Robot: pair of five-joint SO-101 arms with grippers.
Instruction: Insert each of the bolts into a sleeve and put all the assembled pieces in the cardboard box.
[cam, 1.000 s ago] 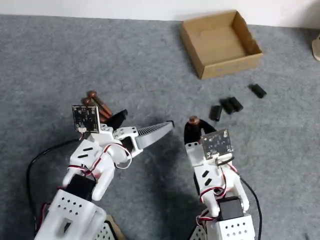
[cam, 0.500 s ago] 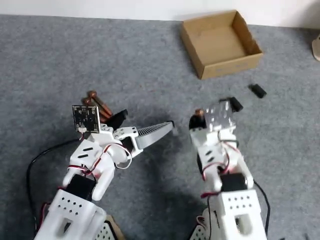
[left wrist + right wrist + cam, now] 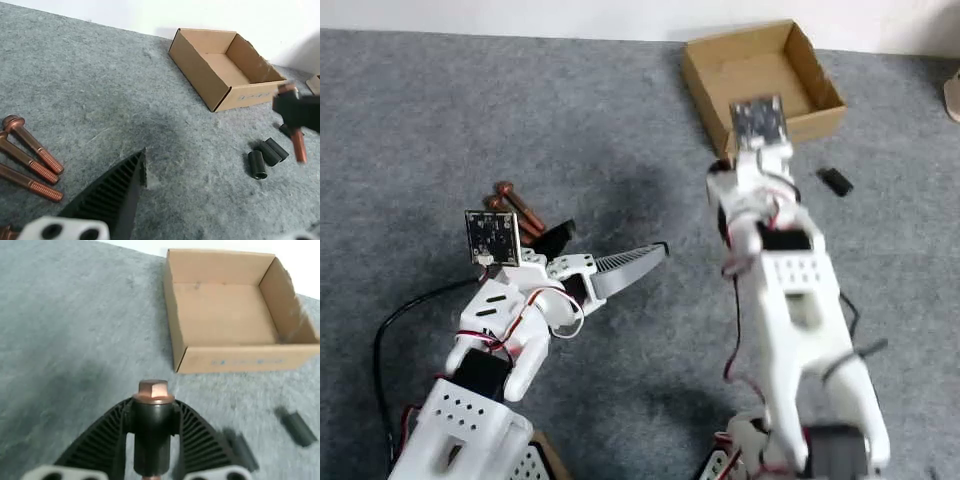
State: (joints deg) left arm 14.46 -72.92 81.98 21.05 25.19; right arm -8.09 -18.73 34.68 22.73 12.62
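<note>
right wrist view, your right gripper (image 3: 151, 410) clamped on a black sleeve (image 3: 151, 440) with a copper hex-head bolt (image 3: 153, 390) through it, near the cardboard box (image 3: 235, 360), its bare brown floor showing, your left gripper (image 3: 617, 236) spread apart beside loose bolts (image 3: 30, 155)

Grey felt-covered desk (image 3: 470, 100), spreading beneath and ahead of both sets of jaws. White wall strip (image 3: 520, 15) along its far edge, well beyond the jaws. Pale tan rounded object (image 3: 952, 95), partly cut off, lying out to the right of the right jaws.
</note>
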